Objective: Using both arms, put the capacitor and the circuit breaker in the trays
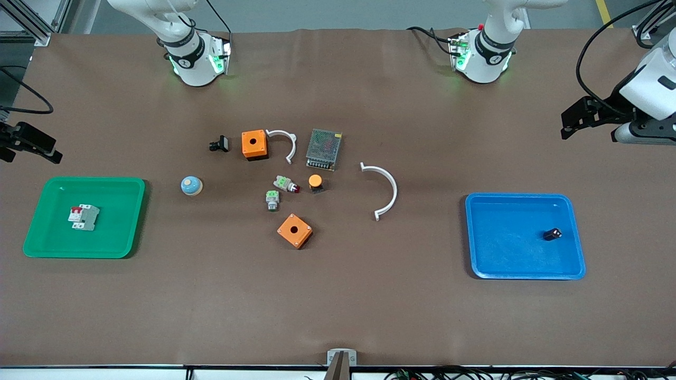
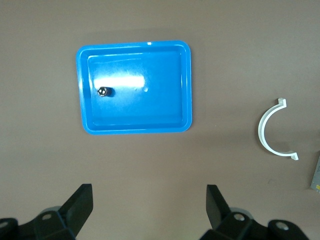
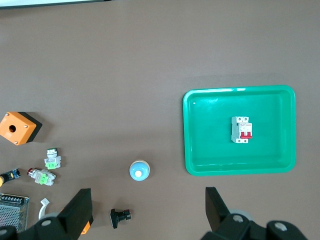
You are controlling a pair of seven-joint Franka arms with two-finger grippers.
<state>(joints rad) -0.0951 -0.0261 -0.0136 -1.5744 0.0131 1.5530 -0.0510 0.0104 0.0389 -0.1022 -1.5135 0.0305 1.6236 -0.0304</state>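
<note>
A: Capacitor (image 1: pixel 552 234)?
B: Tiny black cyl., on its side in blue tray (image 1: pixel 478 253), nr the left arm's end.
A: Breaker (image 1: pixel 84 217)?
B: Lt-grey block, red levers, flat in green tray (image 1: pixel 37 232).

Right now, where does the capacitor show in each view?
Front view: capacitor lies in the blue tray, toward the left arm's end of the table.
Left wrist view: capacitor in the same blue tray.
Right wrist view: not in it.
Shared landmark: the blue tray.
</note>
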